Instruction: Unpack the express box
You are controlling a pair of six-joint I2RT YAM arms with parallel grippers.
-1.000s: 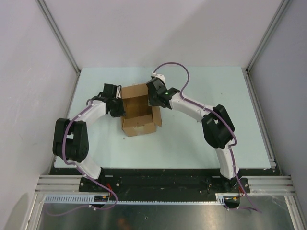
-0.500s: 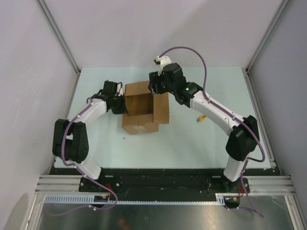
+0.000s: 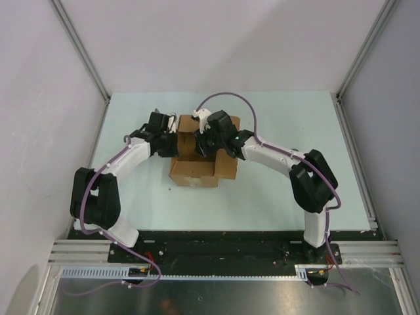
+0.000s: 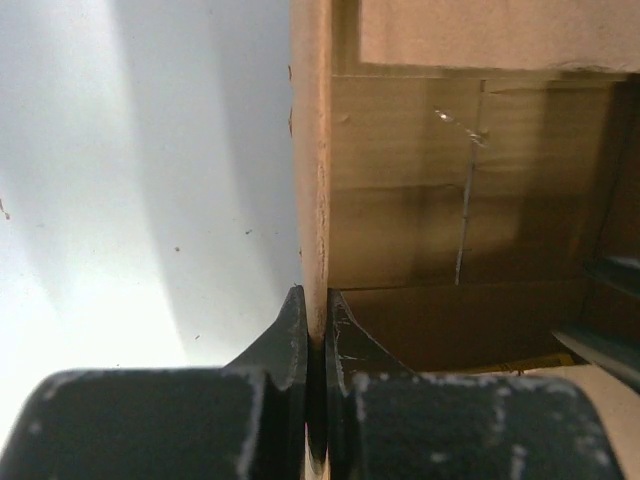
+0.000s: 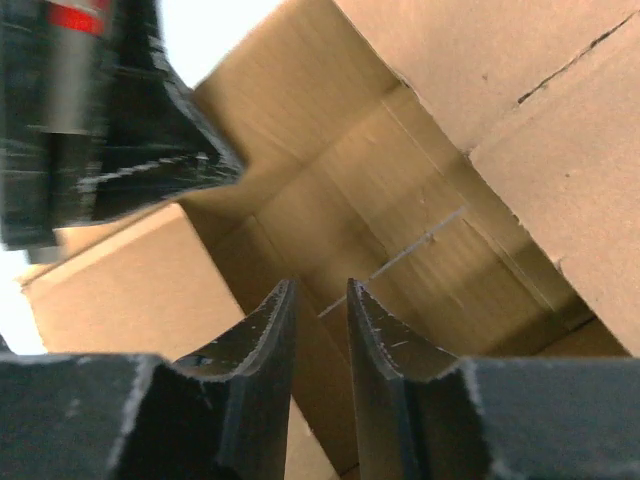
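The left hand (image 4: 316,318) clamps the express box (image 3: 195,172) by its left wall, apparently steadying it, while the right hand (image 5: 321,300), narrowly parted and empty, hovers over the opening.

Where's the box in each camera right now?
Top external: box in the middle, flaps open.
Left wrist: fills the right half, its wall edge running up the centre.
Right wrist: fills most of the frame, seen into its open inside.
Shared landmark: left gripper pinching the box's wall.
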